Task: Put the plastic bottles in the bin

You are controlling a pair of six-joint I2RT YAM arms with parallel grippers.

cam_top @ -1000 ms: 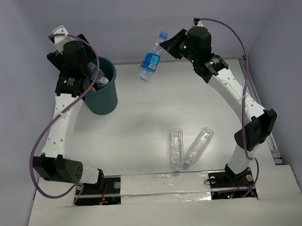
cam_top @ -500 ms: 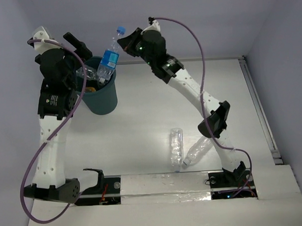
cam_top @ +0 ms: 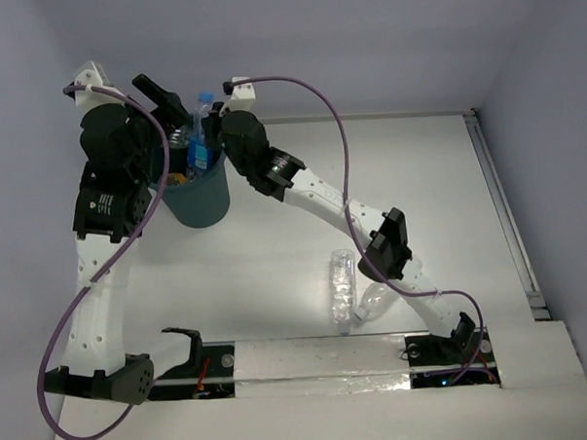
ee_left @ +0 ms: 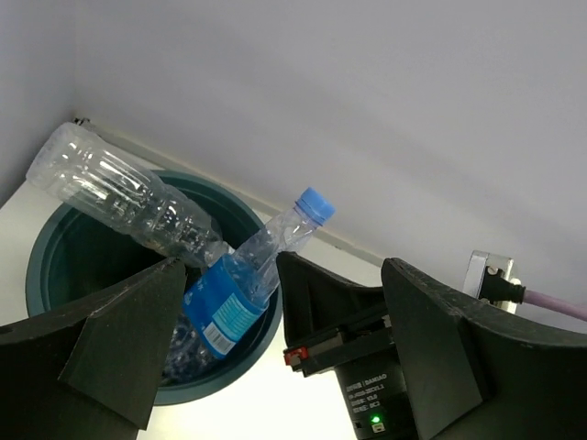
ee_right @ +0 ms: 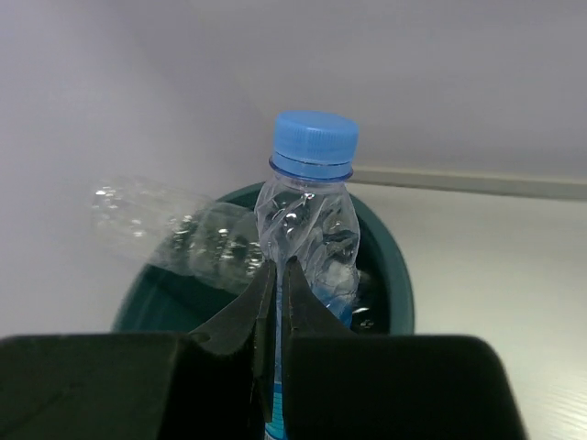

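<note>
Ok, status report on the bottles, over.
Left pincer open, empty. Right pincer shut on blue-label bottle, lower end in bin. Clear bottle jutting over rim beside it. Two clear bottles on table.

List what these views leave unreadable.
- Count of bottles inside the round dark teal plastic bin: top view, left arm and the blue-labelled clear plastic bottle cover its mouth.
- That bottle's lower half: right wrist view, right gripper hides it.
- One plain clear plastic bottle: top view, right arm overlaps it.

Glossy clear plastic bottle (ee_right: 307, 229), seemingly matt bin (cam_top: 203, 200)
</note>
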